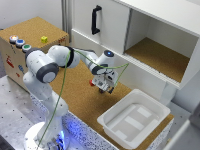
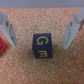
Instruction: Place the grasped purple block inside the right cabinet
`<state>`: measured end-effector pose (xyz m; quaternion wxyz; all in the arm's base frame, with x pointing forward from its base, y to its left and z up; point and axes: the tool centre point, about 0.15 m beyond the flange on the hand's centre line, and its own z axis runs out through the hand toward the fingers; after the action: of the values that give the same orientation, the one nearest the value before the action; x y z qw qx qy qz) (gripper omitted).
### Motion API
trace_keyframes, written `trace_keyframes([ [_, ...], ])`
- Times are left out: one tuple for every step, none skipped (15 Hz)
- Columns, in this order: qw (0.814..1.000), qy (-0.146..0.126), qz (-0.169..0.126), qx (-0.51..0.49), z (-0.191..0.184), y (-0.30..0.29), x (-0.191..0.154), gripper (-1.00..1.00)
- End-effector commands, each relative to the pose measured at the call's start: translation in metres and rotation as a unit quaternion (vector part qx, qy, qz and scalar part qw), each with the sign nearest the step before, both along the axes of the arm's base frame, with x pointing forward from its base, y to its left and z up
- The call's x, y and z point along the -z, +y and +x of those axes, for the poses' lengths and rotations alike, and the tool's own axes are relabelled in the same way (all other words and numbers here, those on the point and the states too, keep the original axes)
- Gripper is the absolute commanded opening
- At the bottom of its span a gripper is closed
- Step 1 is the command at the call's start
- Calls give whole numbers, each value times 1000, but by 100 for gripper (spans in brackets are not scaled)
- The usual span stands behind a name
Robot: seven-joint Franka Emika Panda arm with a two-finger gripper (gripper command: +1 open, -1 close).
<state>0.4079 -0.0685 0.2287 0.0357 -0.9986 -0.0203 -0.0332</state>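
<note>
From my wrist camera I see the purple block lying on the cork surface between the fingers, which stand spread wide with clear gaps either side — nothing is held. A red cube sits just outside one finger. In the exterior view the gripper hangs over the cork; the block itself is, I think, hidden beneath it. The white tray lies at about four o'clock from the gripper, and the right cabinet — open — at about two o'clock, farther back
</note>
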Motion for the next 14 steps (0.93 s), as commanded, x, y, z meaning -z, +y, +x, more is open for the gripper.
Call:
trace_keyframes([
  [997, 14, -53, 46, 7, 10, 26, 100],
  [997, 10, -55, 55, 7, 8, 23, -100],
  [997, 13, -53, 53, 6, 6, 24, -100],
  [997, 12, -53, 56, 5, 3, 23, -100],
  [997, 14, -52, 57, 4, 2, 24, -100],
  [997, 16, -54, 56, 2, 0, 25, -100],
  [997, 16, -53, 57, 0, -1, 25, -100],
  [997, 18, -52, 59, -2, -2, 25, -100],
  [997, 19, -51, 62, -4, -4, 25, -100],
  [997, 20, -50, 62, -5, -5, 26, -100],
  [996, 19, -52, 64, -6, -7, 26, -100],
  [996, 16, -52, 66, -6, -9, 24, -100],
  [996, 9, -51, 69, -5, -13, 17, -100],
  [996, -1, -46, 73, -3, -17, 5, -100],
])
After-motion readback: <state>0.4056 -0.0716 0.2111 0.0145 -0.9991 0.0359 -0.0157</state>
